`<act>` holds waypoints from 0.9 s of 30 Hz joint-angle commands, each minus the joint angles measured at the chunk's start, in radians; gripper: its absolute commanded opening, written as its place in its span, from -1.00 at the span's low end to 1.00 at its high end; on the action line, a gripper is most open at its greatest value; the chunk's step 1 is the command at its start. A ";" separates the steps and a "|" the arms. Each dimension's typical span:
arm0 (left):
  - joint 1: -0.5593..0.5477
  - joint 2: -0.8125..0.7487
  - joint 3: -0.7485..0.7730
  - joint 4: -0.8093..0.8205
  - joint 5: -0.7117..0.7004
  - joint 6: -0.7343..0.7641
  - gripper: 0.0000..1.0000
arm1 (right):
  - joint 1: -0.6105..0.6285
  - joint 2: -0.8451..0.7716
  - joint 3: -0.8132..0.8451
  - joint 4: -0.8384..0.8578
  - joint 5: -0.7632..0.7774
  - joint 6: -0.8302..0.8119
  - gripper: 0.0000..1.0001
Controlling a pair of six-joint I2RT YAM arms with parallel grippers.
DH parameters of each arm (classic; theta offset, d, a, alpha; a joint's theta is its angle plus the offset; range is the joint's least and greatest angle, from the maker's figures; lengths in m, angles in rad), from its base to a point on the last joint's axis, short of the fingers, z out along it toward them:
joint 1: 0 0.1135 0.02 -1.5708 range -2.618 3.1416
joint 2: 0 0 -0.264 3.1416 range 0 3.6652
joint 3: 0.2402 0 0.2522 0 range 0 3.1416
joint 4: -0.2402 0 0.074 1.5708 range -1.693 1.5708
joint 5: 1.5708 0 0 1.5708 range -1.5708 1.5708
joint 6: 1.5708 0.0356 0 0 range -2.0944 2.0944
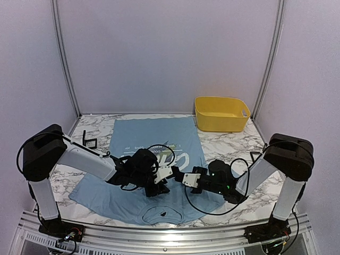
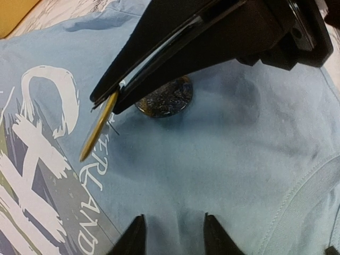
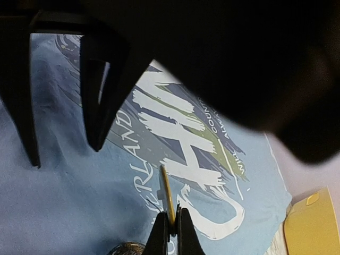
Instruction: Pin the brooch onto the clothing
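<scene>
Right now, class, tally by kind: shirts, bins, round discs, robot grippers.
Light blue printed T-shirt: 1
Yellow plastic bin: 1
Round discs: 2 (thin gold disc, held; dark glittery disc, on shirt)
Black two-finger grippers: 2 (left gripper, right gripper)
Total: 6

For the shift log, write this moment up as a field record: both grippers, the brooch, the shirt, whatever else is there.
left gripper: open, holding nothing, over the T-shirt
right gripper: shut on the brooch
brooch: thin gold disc, seen edge-on, beside the white lettering; contact with fabric unclear
T-shirt: light blue, spread flat on the marble table, collar towards the arms
dark round piece: lying on the shirt near the brooch
yellow bin: at the table's far right corner
</scene>
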 commanded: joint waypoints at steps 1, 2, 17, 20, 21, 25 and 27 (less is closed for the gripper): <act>0.001 0.003 0.003 0.038 -0.033 0.017 -0.02 | 0.015 0.025 0.033 0.020 -0.013 -0.045 -1.00; 0.001 0.011 0.004 0.038 -0.030 0.019 -0.01 | 0.017 0.027 0.032 0.019 -0.012 -0.047 -1.00; -0.004 -0.015 -0.013 0.043 0.004 0.001 -1.00 | 0.037 0.053 0.022 0.055 0.020 -0.081 -1.00; -0.004 -0.050 -0.021 0.067 0.028 -0.008 -1.00 | 0.041 0.054 0.013 0.075 0.044 -0.088 -1.00; -0.004 -0.057 -0.027 0.077 0.033 -0.009 -1.00 | 0.042 0.054 0.013 0.080 0.043 -0.086 -1.00; -0.002 -0.053 -0.035 0.096 0.039 -0.012 -1.00 | 0.044 0.062 0.017 0.090 0.027 -0.084 -1.00; -0.002 -0.055 -0.034 0.098 0.048 -0.022 -1.00 | 0.046 0.076 0.017 0.102 0.038 -0.097 -1.00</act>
